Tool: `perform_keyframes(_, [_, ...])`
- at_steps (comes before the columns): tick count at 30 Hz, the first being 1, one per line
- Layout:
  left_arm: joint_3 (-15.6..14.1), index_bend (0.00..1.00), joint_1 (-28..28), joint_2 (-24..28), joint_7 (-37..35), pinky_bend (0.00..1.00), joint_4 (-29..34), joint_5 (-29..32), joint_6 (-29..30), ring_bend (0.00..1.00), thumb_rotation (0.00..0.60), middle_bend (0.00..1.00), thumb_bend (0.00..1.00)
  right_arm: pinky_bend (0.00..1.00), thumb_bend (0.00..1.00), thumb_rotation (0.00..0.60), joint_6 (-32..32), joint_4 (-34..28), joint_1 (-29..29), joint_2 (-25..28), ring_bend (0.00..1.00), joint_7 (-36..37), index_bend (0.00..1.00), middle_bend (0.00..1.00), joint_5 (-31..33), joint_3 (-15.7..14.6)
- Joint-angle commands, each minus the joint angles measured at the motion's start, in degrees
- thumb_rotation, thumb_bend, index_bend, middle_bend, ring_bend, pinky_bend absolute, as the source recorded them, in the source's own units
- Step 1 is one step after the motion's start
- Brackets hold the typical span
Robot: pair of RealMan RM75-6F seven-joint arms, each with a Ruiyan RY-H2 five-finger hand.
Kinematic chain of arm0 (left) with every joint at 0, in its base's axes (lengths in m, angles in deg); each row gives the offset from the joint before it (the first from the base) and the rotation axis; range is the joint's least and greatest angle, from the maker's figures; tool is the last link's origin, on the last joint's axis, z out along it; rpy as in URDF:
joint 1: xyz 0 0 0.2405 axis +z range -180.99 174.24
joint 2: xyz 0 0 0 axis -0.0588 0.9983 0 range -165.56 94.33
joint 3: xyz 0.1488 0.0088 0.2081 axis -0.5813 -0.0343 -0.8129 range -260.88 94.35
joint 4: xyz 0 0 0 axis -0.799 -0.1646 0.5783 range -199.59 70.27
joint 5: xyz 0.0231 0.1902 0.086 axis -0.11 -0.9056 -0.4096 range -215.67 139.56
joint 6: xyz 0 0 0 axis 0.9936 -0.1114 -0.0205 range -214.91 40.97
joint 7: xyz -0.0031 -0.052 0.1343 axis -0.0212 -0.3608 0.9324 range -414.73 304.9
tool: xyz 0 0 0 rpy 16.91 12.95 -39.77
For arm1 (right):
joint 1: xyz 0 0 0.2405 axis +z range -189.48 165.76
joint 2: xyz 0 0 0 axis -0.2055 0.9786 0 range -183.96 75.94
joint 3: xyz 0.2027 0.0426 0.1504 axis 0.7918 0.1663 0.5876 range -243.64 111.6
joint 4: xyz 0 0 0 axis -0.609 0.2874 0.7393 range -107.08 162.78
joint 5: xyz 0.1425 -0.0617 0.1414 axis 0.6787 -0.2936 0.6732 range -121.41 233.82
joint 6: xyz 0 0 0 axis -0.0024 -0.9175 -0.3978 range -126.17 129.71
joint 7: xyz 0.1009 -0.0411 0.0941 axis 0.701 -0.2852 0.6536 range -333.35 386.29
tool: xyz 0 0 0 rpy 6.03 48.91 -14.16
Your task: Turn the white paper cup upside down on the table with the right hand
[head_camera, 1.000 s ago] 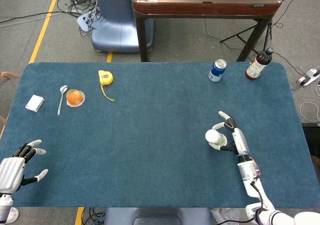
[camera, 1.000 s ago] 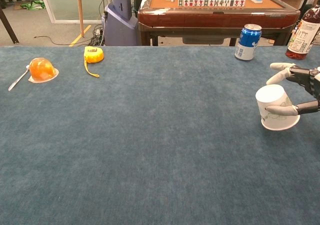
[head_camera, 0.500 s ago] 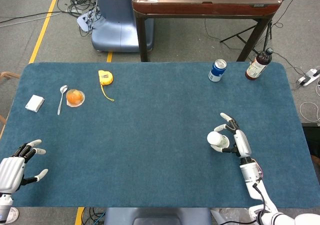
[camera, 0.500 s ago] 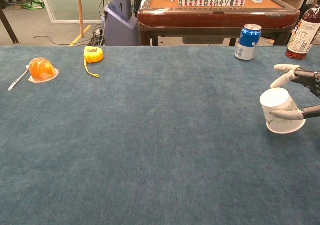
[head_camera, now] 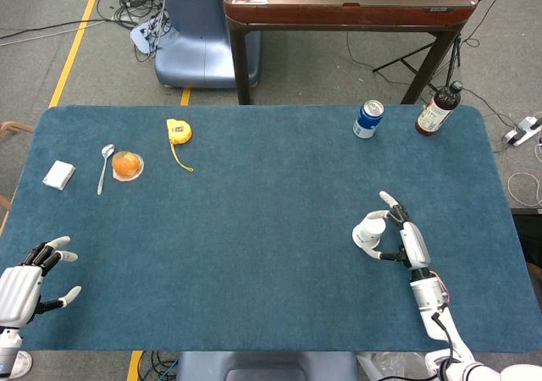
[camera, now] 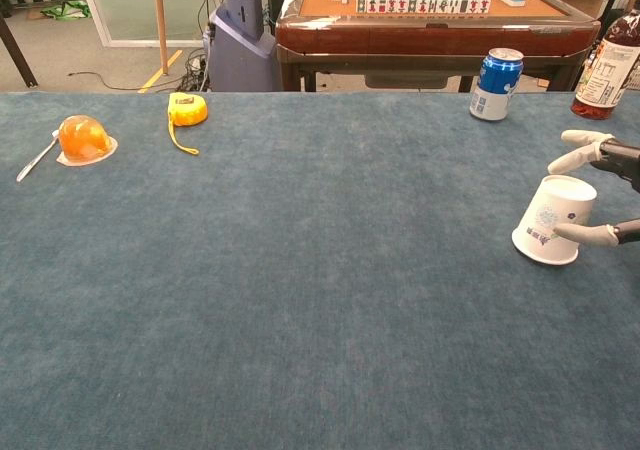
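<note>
The white paper cup (head_camera: 369, 232) (camera: 553, 220) is at the right of the blue table (head_camera: 254, 229), mouth down and nearly upright, its rim on the table. My right hand reaches around the cup from the right. In the chest view one lower finger (camera: 588, 234) touches the cup near its rim, while an upper finger (camera: 580, 156) stands apart from it. The rest of the hand is cut off at that view's right edge. My left hand (head_camera: 32, 281) hovers at the table's front left corner, fingers spread, holding nothing.
A blue can (head_camera: 367, 118) (camera: 496, 70) and a brown bottle (head_camera: 437, 110) (camera: 608, 65) stand at the back right. A yellow tape measure (head_camera: 179, 131), an orange jelly cup (head_camera: 127, 165), a spoon (head_camera: 104, 168) and a small white box (head_camera: 58, 174) lie at the back left.
My right hand and the cup have shifted slightly right and toward me. The cup has tipped from leaning to nearly straight, and the upper finger has come away from it.
</note>
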Motion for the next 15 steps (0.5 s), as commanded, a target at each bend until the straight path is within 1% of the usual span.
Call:
perform_keyframes(1, [0.00, 0.39, 0.00, 0.00, 0.01, 0.42, 0.00, -0.02, 0.02, 0.17, 0.600, 0.21, 0.15, 0.00, 0.00, 0.600, -0.63, -0.33, -0.21, 0.29, 0.00, 0.02, 0.33, 0.05, -0.22, 0.02])
perform_keyframes(5, [0.00, 0.39, 0.00, 0.01, 0.00, 0.42, 0.02, -0.02, 0.01, 0.17, 0.600, 0.21, 0.15, 0.00, 0.00, 0.600, -2.60, -2.13, -0.64, 1.36, 0.00, -0.55, 0.31, 0.04, -0.60, 0.40])
perform_keyframes(8, [-0.02, 0.39, 0.00, 0.06, -0.03, 0.42, 0.10, 0.00, -0.04, 0.17, 0.600, 0.21, 0.15, 0.00, 0.00, 0.600, -4.45, -4.47, -0.94, 2.65, 0.00, -2.79, 0.30, 0.04, -0.81, 0.99])
perform_keyframes(11, [-0.05, 0.39, -0.03, 0.10, 0.07, 0.42, 0.16, 0.01, -0.14, 0.17, 0.600, 0.21, 0.15, 0.00, 0.00, 0.600, -6.08, -8.72, -1.31, 5.00, 0.00, -9.08, 0.30, 0.04, -0.57, 1.89])
perform_keyframes(14, [-0.03, 0.39, -0.04, 0.13, 0.14, 0.42, 0.26, 0.02, -0.14, 0.17, 0.600, 0.21, 0.15, 0.00, 0.00, 0.600, -6.50, -15.01, -1.83, 8.71, 0.00, -19.00, 0.30, 0.05, 0.41, 2.73])
perform_keyframes(15, [-0.03, 0.39, -0.05, 0.13, 0.17, 0.42, 0.31, 0.04, -0.18, 0.17, 0.600, 0.21, 0.15, 0.00, 0.00, 0.600, -6.40, -18.30, -2.07, 10.69, 0.00, -23.22, 0.30, 0.05, 0.85, 2.93])
